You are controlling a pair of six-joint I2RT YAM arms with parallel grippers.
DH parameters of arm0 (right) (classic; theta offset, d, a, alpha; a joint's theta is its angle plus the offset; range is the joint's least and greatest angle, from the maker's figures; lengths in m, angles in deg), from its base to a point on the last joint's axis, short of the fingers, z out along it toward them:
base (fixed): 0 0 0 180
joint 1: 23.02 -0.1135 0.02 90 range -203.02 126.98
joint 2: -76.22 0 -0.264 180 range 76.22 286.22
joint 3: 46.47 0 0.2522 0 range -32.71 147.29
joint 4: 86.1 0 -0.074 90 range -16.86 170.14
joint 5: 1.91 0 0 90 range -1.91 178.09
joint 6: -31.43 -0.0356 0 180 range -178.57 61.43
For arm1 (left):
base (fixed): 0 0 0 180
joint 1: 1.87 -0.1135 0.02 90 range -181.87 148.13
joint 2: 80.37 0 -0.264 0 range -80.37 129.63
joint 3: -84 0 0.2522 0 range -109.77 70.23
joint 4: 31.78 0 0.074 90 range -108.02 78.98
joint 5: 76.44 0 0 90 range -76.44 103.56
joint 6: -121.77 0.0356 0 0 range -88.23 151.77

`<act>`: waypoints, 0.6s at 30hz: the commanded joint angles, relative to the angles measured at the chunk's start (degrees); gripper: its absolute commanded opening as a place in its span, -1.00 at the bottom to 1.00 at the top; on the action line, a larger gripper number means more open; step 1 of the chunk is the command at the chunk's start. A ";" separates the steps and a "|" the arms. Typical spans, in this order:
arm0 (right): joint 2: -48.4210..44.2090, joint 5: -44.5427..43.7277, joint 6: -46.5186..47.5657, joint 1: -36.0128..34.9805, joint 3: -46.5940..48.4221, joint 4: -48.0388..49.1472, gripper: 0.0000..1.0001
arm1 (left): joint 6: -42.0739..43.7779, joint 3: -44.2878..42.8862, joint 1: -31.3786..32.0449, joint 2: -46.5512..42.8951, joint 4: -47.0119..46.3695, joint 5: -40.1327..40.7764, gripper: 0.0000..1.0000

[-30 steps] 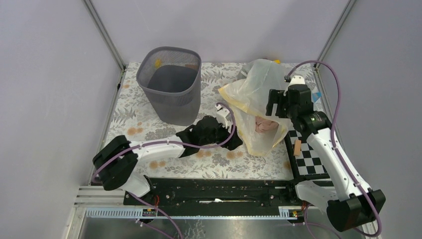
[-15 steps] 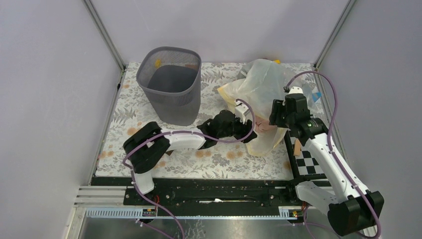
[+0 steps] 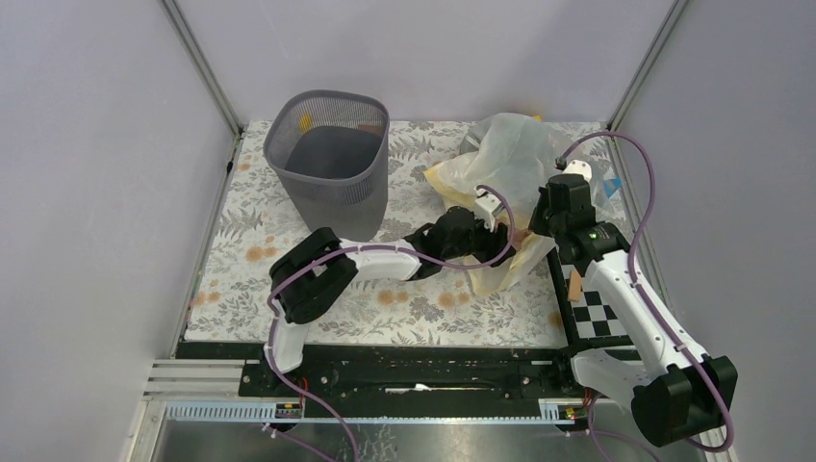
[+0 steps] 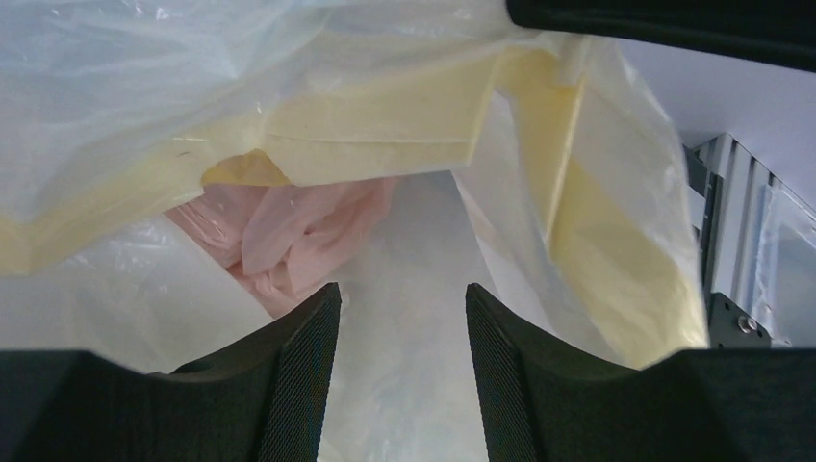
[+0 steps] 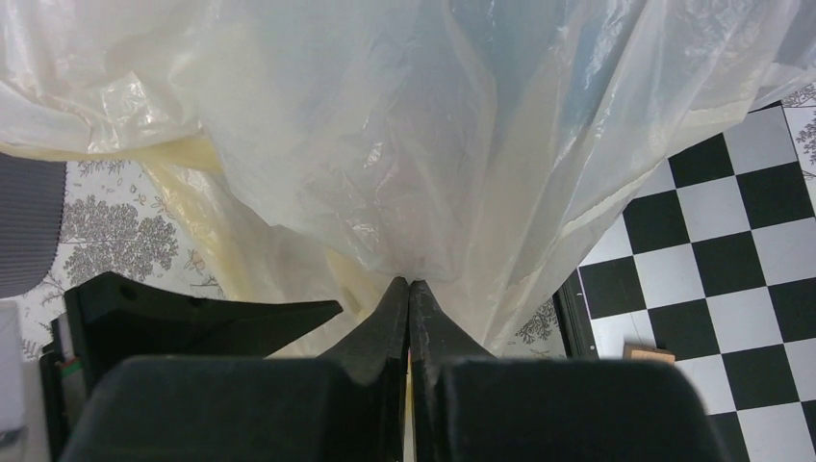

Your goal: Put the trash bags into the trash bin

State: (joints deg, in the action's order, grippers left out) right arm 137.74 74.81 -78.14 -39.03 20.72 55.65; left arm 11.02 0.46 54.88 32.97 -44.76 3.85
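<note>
The pale pink trash bags lie crumpled inside a bigger clear bag with a cream-yellow band, at the table's right. My left gripper is open at that bag's mouth. The pink film lies just beyond its left fingertip, and only clear film shows between its fingers. From above, the left gripper reaches in from the left. My right gripper is shut on a fold of the clear bag's film and holds it up; from above it sits at the bag's right side. The dark mesh trash bin stands upright at the back left.
A black-and-white checkerboard lies right of the bag, under the right arm. The floral tablecloth covers the table. Frame posts and grey walls close in the back and sides.
My left arm has stretched rightwards from the table's middle into the clear bag's mouth. The right gripper has come down beside the bag and closed on its film.
</note>
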 commanded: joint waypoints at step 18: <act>-5.41 -6.64 -4.88 -0.15 -2.17 4.63 -1.00 | 8.06 -15.36 -0.85 10.90 5.45 12.47 -0.89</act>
State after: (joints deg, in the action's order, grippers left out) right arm 133.87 71.03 -80.41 -39.03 19.89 57.75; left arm 14.36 -14.12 54.64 47.62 -39.98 14.01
